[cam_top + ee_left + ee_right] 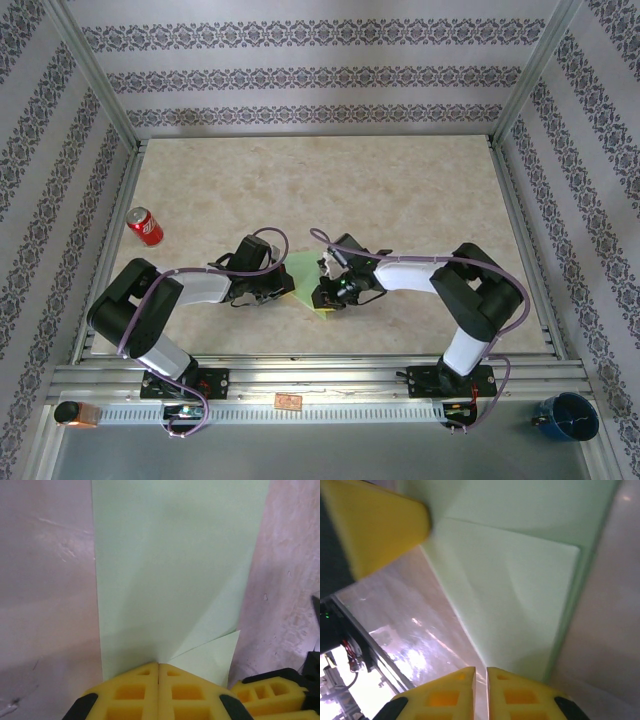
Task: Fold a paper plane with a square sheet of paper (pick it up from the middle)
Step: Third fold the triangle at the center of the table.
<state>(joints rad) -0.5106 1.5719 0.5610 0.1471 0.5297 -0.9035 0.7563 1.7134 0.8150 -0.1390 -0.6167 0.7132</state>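
1. Currently the sheet of paper (303,270) lies on the table (420,200) near its front edge, between the two claws. It is partly folded: the left wrist view shows a triangular flap lying over its near corner.
2. The left claw (158,690) is fully closed, its yellow fingertips meeting at the near edge of the sheet. Whether they pinch that edge or only press on it cannot be told.
3. The right claw (481,692) stands open by a thin slit, low over the other side of the paper, and nothing is seen gripped in it.
4. A red can (145,226) stands well apart at the left, away from the work.
5. The paper is probably very light, limp and easily creased, so it would likely slide on the smooth table and buckle if pushed from one side.
6. The best hold is likely a shallow pinch on a free edge or flap corner, with the other claw pinning the sheet flat near the centre. A hard squeeze or a drag could crumple or tear it.
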